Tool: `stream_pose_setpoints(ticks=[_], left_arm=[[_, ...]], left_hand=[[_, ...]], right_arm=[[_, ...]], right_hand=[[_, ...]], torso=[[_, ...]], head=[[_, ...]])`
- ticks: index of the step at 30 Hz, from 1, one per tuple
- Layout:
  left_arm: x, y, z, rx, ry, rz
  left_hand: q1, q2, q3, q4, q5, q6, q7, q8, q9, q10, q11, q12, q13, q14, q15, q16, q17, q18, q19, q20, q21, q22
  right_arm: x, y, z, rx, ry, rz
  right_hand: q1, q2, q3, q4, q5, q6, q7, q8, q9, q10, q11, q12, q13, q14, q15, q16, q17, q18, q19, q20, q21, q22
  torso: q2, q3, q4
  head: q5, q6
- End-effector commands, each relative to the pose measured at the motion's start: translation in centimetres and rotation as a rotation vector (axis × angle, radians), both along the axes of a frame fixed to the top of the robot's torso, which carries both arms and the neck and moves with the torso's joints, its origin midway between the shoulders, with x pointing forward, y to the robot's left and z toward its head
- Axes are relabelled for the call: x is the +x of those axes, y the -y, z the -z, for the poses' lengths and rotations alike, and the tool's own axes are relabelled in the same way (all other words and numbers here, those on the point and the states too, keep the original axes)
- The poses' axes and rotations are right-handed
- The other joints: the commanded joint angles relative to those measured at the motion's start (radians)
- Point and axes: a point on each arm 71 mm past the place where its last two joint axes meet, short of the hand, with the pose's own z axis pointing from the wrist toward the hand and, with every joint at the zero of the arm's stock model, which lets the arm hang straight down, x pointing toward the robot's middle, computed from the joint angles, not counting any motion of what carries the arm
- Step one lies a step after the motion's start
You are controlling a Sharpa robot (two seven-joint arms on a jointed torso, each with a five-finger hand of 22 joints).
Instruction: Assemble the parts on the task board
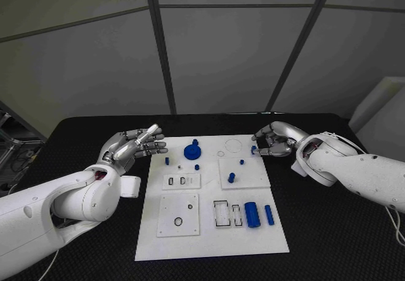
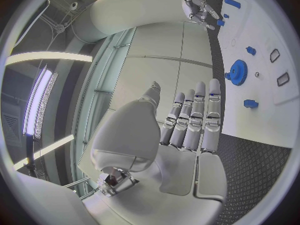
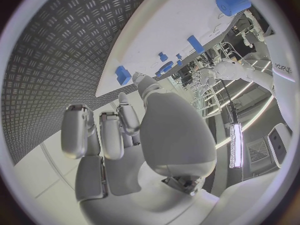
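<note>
The white task board (image 1: pixel 202 240) lies in the middle of the table. On it are a blue gear (image 1: pixel 192 151), small blue pegs (image 1: pixel 231 177), a blue cylinder (image 1: pixel 251 211) and a blue bar (image 1: pixel 269 214). My left hand (image 1: pixel 135 146) hovers at the board's far left corner, fingers straight, holding nothing; the gear (image 2: pixel 236 72) sits just past its fingertips. My right hand (image 1: pixel 274 140) hangs at the far right corner with its fingers half curled and the thumb apart. A small blue piece (image 3: pixel 123 75) lies on the board's edge beside that thumb, not gripped.
Raised white sub-plates with slots and holes (image 1: pixel 179 215) cover parts of the board. Black ribbed table (image 1: pixel 329 234) surrounds it on all sides. A white panel (image 1: pixel 380 105) stands beyond the table's far right corner.
</note>
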Motion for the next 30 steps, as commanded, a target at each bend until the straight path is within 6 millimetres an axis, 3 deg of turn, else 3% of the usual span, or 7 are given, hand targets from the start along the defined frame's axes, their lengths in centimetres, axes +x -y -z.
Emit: stream_pose_setpoints(ticks=[1,10,17,30], left_arm=[[0.0,0.1,-0.2,0.003,0.017,0.015],[0.0,0.1,-0.1,0.003,0.017,0.014],[0.1,0.0,-0.1,0.004,0.016,0.013],[0.1,0.0,-0.1,0.004,0.015,0.013]], left_hand=[[0.008,-0.001,-0.001,-0.005,0.001,0.002,0.005,-0.003,-0.001,0.005,0.000,-0.005,-0.001,-0.002,0.002,-0.005,0.001,0.010,-0.005,0.001,-0.007,-0.001],[0.008,-0.001,-0.001,-0.005,0.001,0.002,0.005,-0.003,-0.001,0.005,0.000,-0.005,-0.001,-0.002,0.002,-0.005,0.001,0.010,-0.005,0.001,-0.007,-0.001],[0.008,-0.001,-0.001,-0.005,0.001,0.002,0.005,-0.003,-0.001,0.005,0.000,-0.005,-0.001,-0.002,0.002,-0.005,0.001,0.010,-0.005,0.001,-0.007,-0.001],[0.008,-0.001,-0.001,-0.005,0.001,0.002,0.005,-0.003,-0.001,0.005,0.000,-0.005,-0.001,-0.002,0.002,-0.005,0.001,0.010,-0.005,0.001,-0.007,-0.001]], right_arm=[[-0.1,-0.1,0.1,0.003,-0.015,-0.023],[0.1,0.1,0.3,-0.001,-0.024,-0.014],[0.2,0.0,0.6,-0.005,-0.037,-0.010],[0.4,-0.3,1.6,-0.017,-0.074,-0.010]], right_hand=[[0.008,0.002,-0.010,0.000,0.007,-0.003,0.004,-0.003,0.000,0.002,0.001,0.003,0.001,0.069,-0.003,0.005,0.071,0.009,-0.001,-0.002,0.000,0.001],[0.006,0.007,-0.014,0.002,0.012,0.003,0.007,-0.001,0.001,0.004,0.003,0.005,0.004,0.070,-0.001,0.007,0.075,0.009,0.000,0.000,0.001,0.003],[0.013,0.020,-0.014,0.000,0.014,0.022,0.009,0.006,0.004,0.008,0.005,0.011,0.010,0.071,0.002,0.010,0.082,0.008,0.004,0.002,0.003,0.008],[0.021,0.032,-0.011,-0.005,0.015,0.044,0.007,0.013,0.006,0.015,0.003,0.018,0.020,0.073,0.001,0.014,0.091,0.006,0.009,0.003,0.008,0.018]], torso=[[0.000,0.0011,-0.0016],[-0.001,-0.0004,0.0011],[0.000,0.0003,-0.0013],[-0.001,0.0001,0.0002]], head=[[0.000,-0.001],[-0.004,-0.004],[-0.003,-0.004],[-0.005,-0.009]])
